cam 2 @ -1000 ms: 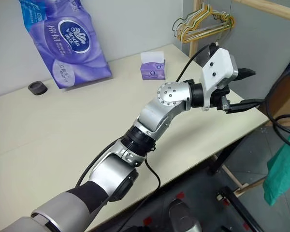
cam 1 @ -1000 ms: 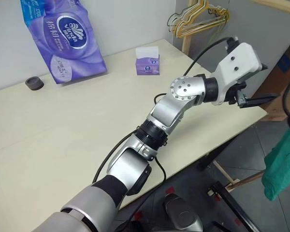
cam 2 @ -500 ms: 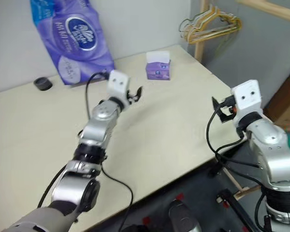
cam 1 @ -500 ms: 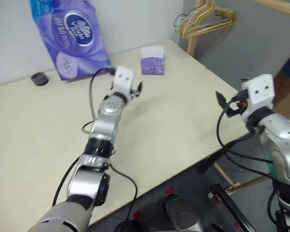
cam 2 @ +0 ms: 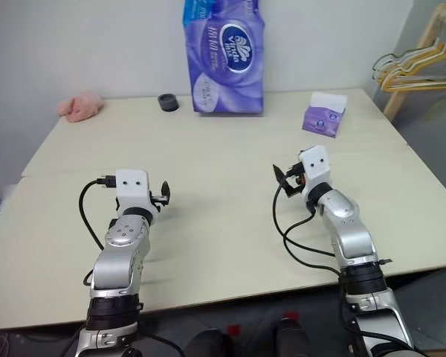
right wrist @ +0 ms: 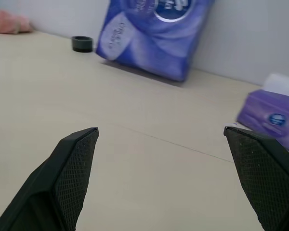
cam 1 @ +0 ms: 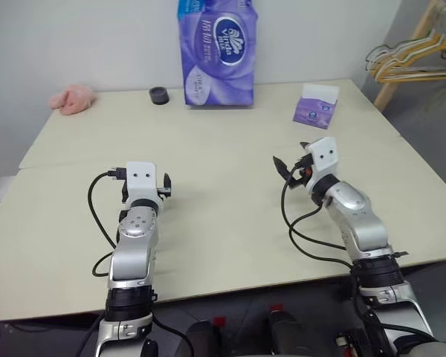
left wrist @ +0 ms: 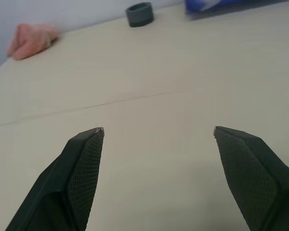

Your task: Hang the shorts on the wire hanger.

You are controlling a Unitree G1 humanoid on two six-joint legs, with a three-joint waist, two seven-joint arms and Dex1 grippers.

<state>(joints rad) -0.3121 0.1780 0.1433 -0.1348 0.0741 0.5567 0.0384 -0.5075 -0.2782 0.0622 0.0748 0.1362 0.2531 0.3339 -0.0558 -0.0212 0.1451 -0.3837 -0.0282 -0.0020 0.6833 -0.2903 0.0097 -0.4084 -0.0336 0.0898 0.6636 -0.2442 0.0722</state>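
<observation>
The shorts are out of view. My left gripper (left wrist: 159,131) stands open and level just above the cream table (cam 1: 230,156) on its near left part, with bare tabletop between its fingers. My right gripper (right wrist: 161,130) is open as well, low over the table's near right part (cam 1: 291,158) and angled toward the middle, with nothing between its fingers. Both grippers are empty and well apart from each other.
A big purple tissue pack (cam 1: 218,52) leans on the back wall, with a dark ring (cam 1: 159,94) beside it. A pink cloth lump (cam 1: 72,98) lies at the back left and a small purple tissue box (cam 1: 316,108) at the back right. A bunch of yellow and pale hangers (cam 1: 412,56) hangs past the table's right end.
The view has swung to the left, which took the shorts at its right edge out of sight. Both arms have come down to hover level over the table, the left one swinging far left.
</observation>
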